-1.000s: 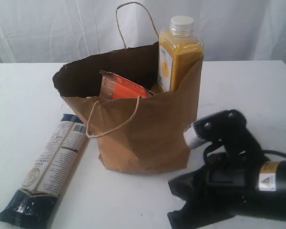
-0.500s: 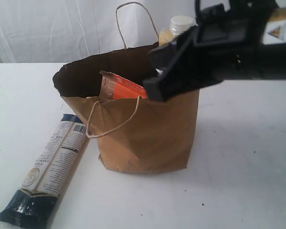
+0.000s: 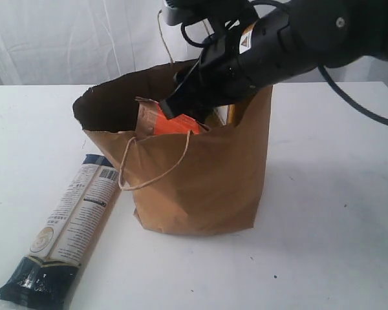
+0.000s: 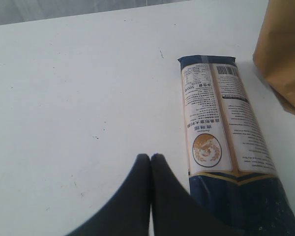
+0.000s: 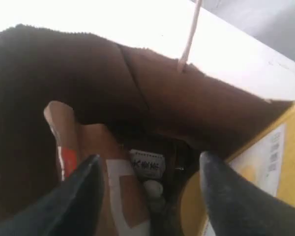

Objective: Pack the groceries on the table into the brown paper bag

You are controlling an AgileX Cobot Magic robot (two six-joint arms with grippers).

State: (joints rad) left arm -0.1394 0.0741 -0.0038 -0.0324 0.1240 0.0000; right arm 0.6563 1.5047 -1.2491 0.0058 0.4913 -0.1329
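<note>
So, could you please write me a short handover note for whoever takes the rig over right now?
Left claw: shut, empty, over the table beside the long navy-cream packet.
Right claw: open, empty, at the mouth of the brown paper bag.
Done: the brown pouch with orange label and the yellow-grain bottle are in the bag. A small white-labelled item sits deeper in; I cannot identify it.
Left: the packet lies on the table outside the bag and needs packing. The other groceries are not visible.
</note>
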